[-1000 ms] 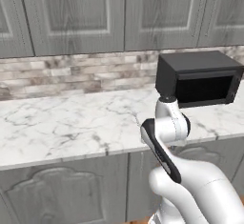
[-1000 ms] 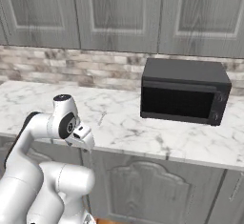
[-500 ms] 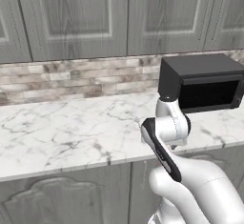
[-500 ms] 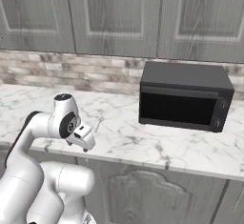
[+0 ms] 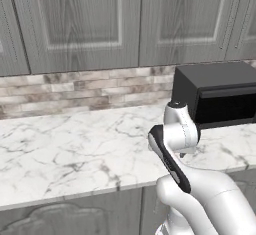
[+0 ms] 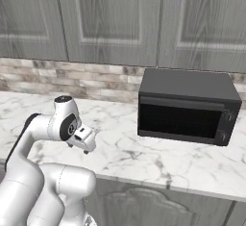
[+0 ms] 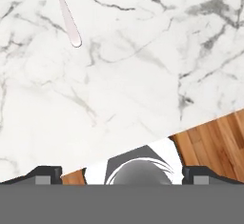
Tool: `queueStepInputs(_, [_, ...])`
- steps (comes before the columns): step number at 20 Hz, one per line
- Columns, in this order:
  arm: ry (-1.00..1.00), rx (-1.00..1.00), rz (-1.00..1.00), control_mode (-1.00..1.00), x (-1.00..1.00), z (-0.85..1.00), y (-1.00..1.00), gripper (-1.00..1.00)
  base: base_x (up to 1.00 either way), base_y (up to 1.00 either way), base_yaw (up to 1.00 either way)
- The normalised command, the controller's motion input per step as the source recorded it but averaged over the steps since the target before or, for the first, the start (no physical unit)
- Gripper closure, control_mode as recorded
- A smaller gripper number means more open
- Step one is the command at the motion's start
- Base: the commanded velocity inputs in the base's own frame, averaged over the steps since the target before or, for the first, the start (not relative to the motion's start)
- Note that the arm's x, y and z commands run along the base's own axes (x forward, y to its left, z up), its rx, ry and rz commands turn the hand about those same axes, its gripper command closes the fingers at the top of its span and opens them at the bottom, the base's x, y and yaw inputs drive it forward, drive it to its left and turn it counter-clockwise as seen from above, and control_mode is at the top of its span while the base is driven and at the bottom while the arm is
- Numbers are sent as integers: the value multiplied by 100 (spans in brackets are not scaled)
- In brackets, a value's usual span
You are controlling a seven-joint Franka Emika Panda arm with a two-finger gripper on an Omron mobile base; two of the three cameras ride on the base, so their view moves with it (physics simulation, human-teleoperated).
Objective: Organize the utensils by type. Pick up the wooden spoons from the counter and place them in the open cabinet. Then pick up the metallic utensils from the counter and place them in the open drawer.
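The gripper (image 7: 122,174) hangs above the front edge of the counter (image 5: 75,149), jaws spread wide and holding nothing. A pale utensil handle (image 7: 68,19) lies on the marble well ahead of the fingertips (image 7: 44,174). The black oven (image 6: 185,107) stands shut at the counter's right, leaving broad bare marble leftward; wood floor (image 7: 214,142) shows past the edge.

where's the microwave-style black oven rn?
The black oven sits on the marble counter against the brick backsplash, under the upper cabinets: right of centre in the right base view, far right in the left base view.
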Motion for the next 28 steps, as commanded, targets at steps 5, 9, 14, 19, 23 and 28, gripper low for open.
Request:
queueStepInputs(5, [0, 0, 0, 100, 0, 0, 0, -100, 12, 1, 0])
queueStepInputs(9, [0, 0, 0, 100, 0, 0, 0, -100, 0, 0, 0])
queueStepInputs(14, [0, 0, 0, 100, 0, 0, 0, -100, 0, 0, 0])
queueStepInputs(19, [0, 0, 3, -100, 17, -4, -1, -100, 4, 0, 0])
queueStepInputs(23, [0, 0, 8, -100, 52, -11, -2, -100, 0, 0, 0])
queueStepInputs(28, [5, 0, 8, -100, 76, -12, 0, -100, 0, 0, 0])
